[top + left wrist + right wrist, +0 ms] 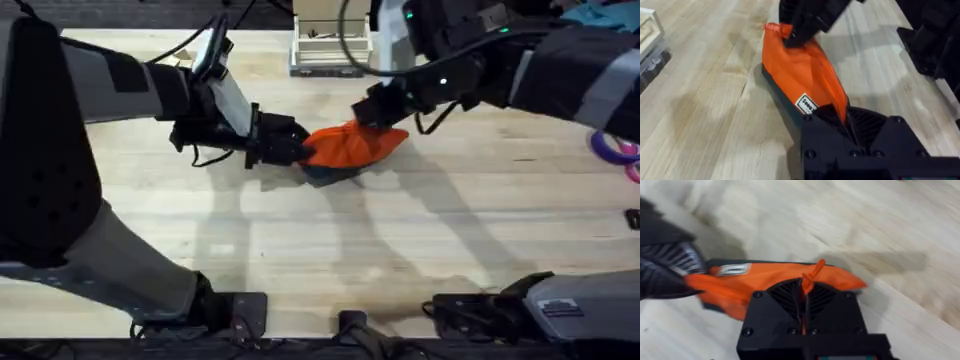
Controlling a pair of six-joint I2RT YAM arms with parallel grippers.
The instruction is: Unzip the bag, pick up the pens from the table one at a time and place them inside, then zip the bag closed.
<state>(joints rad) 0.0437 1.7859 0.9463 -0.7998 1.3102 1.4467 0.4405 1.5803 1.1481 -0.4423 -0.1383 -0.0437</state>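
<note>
The orange bag (355,145) lies near the middle of the table (300,250), with its dark base edge showing. My left gripper (303,150) is shut on the bag's left end; in the left wrist view the fabric (800,75) is pinched between its black fingers (860,125). My right gripper (375,112) sits over the bag's right end, shut on a thin orange zipper pull (813,272) that stands up between its fingers (790,292). The left gripper (665,272) also shows at the bag's far end in the right wrist view. The pens are out of view.
A white tray-like holder (325,48) stands at the back edge of the table. Purple rings (615,148) lie at the far right. Bare wooden tabletop stretches in front of the bag toward the arm bases.
</note>
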